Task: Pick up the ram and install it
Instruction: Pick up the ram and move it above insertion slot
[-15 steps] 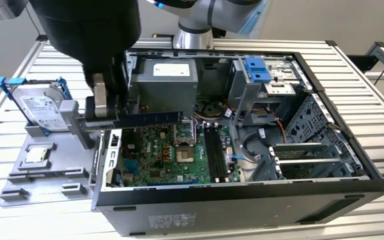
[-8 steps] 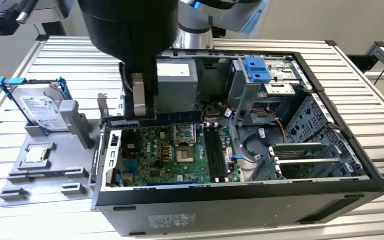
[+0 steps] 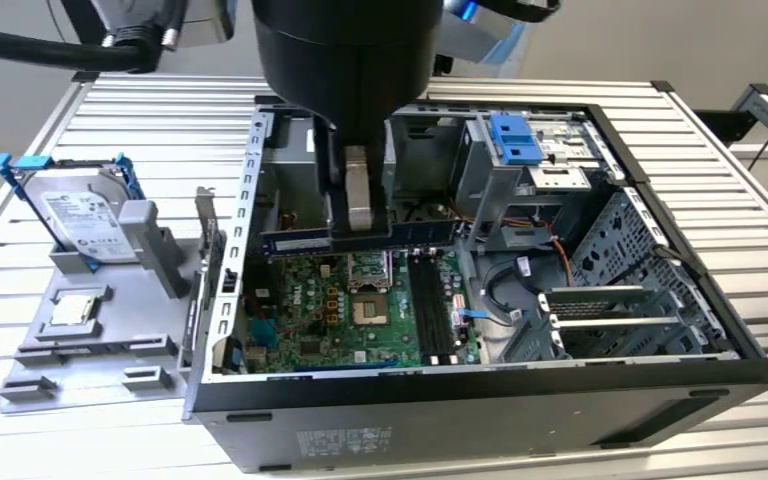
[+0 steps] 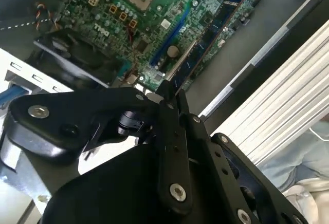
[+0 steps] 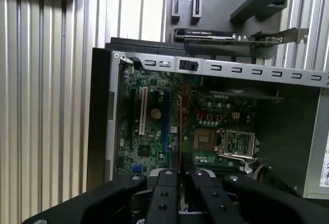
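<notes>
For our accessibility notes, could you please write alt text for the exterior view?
A robot arm's pincer holds the ram level over the green motherboard of an open computer case. On the exterior view's left, a grey tray carries a hard drive in a blue frame and a small square processor chip.

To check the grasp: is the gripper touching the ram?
Touching. In the exterior view, the gripper clamps the ram between its fingers, with no gap.
</notes>
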Robot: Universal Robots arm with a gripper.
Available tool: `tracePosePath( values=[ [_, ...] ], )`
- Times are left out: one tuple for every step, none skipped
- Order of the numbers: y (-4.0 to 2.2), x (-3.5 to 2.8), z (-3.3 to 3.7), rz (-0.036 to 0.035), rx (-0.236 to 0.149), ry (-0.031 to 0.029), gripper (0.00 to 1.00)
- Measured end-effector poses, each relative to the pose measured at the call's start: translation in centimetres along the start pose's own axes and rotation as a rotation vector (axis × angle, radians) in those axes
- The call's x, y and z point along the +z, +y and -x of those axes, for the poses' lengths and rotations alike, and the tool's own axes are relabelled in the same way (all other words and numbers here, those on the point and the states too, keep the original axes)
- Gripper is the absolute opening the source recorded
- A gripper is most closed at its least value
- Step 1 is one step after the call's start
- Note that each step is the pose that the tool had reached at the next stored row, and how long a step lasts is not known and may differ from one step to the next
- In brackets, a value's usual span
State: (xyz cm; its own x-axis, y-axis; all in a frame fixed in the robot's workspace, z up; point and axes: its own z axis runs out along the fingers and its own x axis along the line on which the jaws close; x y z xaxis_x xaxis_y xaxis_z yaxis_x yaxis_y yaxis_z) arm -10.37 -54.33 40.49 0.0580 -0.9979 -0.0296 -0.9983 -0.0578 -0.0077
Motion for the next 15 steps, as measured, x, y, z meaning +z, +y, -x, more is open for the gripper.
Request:
tracePosePath(
  values=[
    [-0.44, 0.00, -0.03, 0.0000, 0.000, 0.0000, 0.00],
    [-0.86, 0.01, -0.05, 0.0000, 0.000, 0.0000, 0.00],
    [-1.30, 0.01, -0.07, 0.0000, 0.000, 0.0000, 0.00],
    [-1.74, 0.01, -0.10, 0.0000, 0.000, 0.0000, 0.00],
    [-2.16, 0.02, -0.13, 0.0000, 0.000, 0.0000, 0.00],
    [-2.55, 0.02, -0.15, 0.0000, 0.000, 0.0000, 0.00],
    [-2.92, 0.02, -0.17, 0.0000, 0.000, 0.0001, 0.00],
    [-3.31, 0.03, -0.19, -0.0001, 0.000, -0.0001, 0.00],
    [-3.71, 0.03, -0.22, -0.0001, 0.000, 0.0000, 0.00],
    [-4.13, 0.03, -0.24, 0.0000, 0.000, 0.0001, 0.00],
    [-4.57, 0.04, -0.26, 0.0000, 0.000, 0.0000, 0.00],
    [-5.04, 0.04, -0.29, 0.0000, 0.000, 0.0000, 0.00],
    [-5.48, 0.05, -0.32, -0.0001, 0.000, -0.0001, 0.00],
    [-5.89, 0.05, -0.34, 0.0000, 0.000, -0.0001, 0.00],
    [-6.26, 0.05, -0.36, 0.0000, 0.000, 0.0000, 0.00]
  ],
)
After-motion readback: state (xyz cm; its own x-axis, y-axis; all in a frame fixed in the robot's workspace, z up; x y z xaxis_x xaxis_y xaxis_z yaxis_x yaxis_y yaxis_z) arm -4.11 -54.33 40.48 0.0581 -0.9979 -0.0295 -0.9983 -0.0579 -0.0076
